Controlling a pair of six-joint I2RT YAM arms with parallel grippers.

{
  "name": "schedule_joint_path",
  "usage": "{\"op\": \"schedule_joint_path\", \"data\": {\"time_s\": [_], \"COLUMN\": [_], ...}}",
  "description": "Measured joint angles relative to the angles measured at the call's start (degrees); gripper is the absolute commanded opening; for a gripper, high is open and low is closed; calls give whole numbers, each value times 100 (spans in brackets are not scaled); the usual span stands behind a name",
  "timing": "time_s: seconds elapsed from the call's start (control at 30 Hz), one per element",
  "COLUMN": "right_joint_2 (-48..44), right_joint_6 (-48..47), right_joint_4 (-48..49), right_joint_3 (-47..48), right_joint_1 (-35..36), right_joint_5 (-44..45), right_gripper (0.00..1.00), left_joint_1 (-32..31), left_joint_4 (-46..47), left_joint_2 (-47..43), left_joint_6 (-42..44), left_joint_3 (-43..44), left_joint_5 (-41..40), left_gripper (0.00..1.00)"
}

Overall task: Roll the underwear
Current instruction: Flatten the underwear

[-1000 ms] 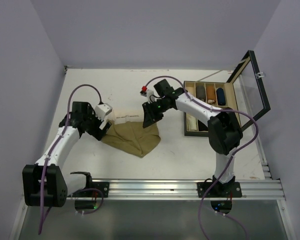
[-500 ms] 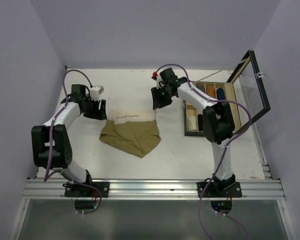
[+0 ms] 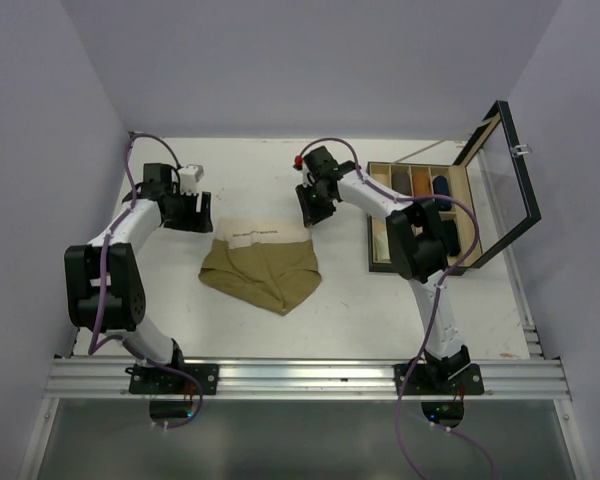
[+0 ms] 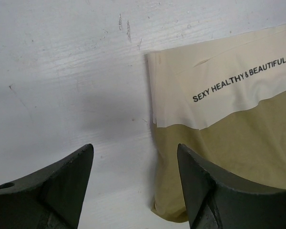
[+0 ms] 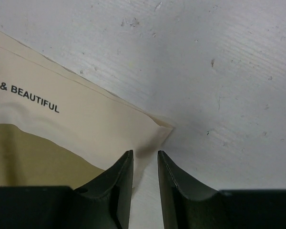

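One olive-tan underwear (image 3: 263, 268) lies flat mid-table, its cream waistband (image 3: 265, 233) toward the back and printed with black text. My left gripper (image 3: 195, 212) is open at the waistband's left end. In the left wrist view its jaws (image 4: 135, 157) straddle the left edge of the underwear (image 4: 238, 143), with bare table under the left finger (image 4: 62, 191). My right gripper (image 3: 313, 210) hovers at the waistband's right end. Its jaws (image 5: 144, 160) stand a narrow gap apart just over the waistband corner (image 5: 148, 129), gripping nothing that I can see.
A dark wooden box (image 3: 380, 262) with its glass lid (image 3: 505, 170) propped open stands at the right, with rolled items in its compartments. White walls close in the table at left and back. A metal rail (image 3: 300, 378) runs along the near edge.
The left gripper left the underwear's left side and moved back to the waistband's left end. The right gripper shifted back from the waistband's right end. The cloth now lies flatter.
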Motion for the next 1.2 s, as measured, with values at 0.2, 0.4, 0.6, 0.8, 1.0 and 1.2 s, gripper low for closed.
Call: {"op": "schedule_joint_path", "data": {"time_s": [0.2,0.4,0.6,0.8,1.0,1.2], "right_joint_2": [238,286,269,46,-44,-81], "right_joint_6": [-13,-48,-66,-55,50,485], "right_joint_4": [2,2,31,103,317,824], "right_joint_3": [98,168,133,-168,-433,-1027], "right_joint_1": [68,66,15,-197,-529,-984], "right_joint_5": [31,140,-48,-793,-1707,-2929], "right_gripper": [20,0,0,0,0,0], "left_joint_1": [0,0,0,0,0,0], "left_joint_4": [4,2,-26,-50,-127,-389], "left_joint_2": [2,2,46,223,160,-452], "left_joint_6": [4,9,229,474,844,1298], "left_joint_3": [0,0,-7,-157,-522,-970], "left_joint_5": [-83,-92,46,138,151,358], "left_gripper": [75,75,75,75,80,67]}}
